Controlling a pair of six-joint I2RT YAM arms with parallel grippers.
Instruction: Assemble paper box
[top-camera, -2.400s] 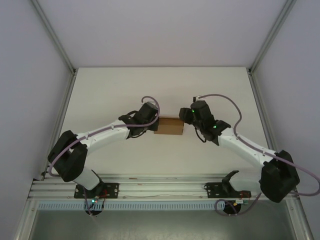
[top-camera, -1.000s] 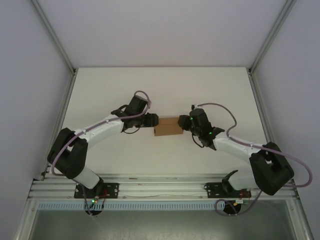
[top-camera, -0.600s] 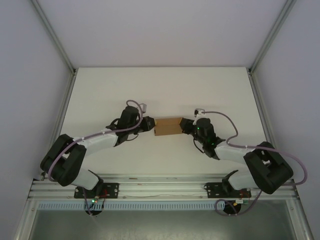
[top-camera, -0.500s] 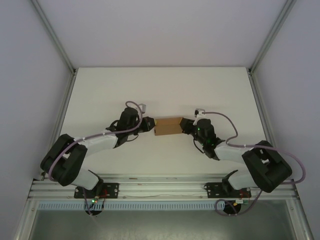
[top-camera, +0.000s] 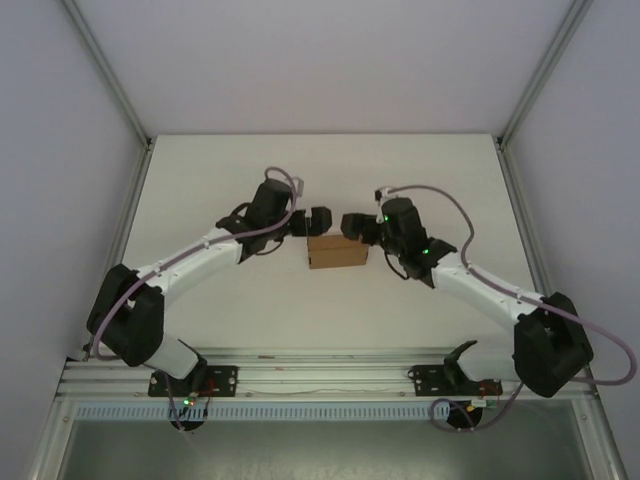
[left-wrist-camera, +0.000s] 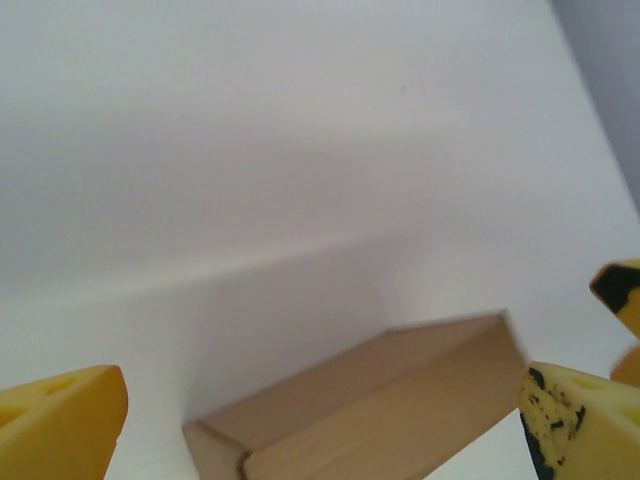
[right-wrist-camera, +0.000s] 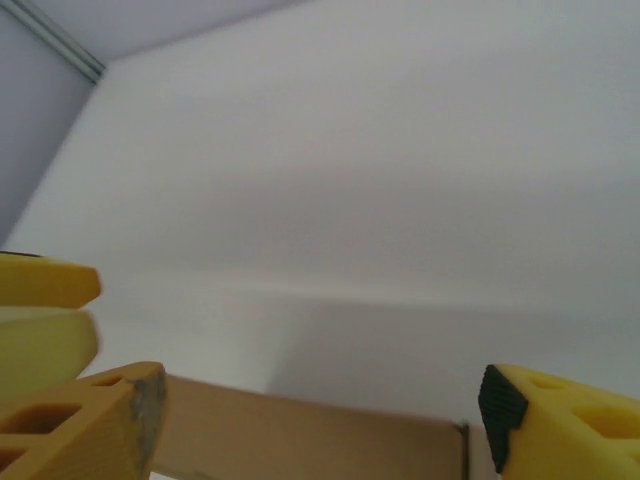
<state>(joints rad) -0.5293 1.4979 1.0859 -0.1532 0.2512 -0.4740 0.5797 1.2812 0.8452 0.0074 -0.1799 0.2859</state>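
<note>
At the centre of the white tabletop (top-camera: 210, 180) in the top view, the left gripper (top-camera: 312, 221) hangs released, its jaws spread wide, just above the upper left corner of the small brown folded cardboard box (top-camera: 337, 252). The box lies flat, its long axis running left to right across the frame. The right gripper (top-camera: 358, 223), also released, hangs by the upper right corner. Pale grey walls (top-camera: 60, 150) flank the table.

light: bright, diffuse, overhead | shadow: soft grey patch on table (left-wrist-camera: 300, 150) at 12 o'clock of paper box (left-wrist-camera: 400, 400) | wrist views: soft focus, blur at 4 and 8 o'clock | top view: sharp
</note>
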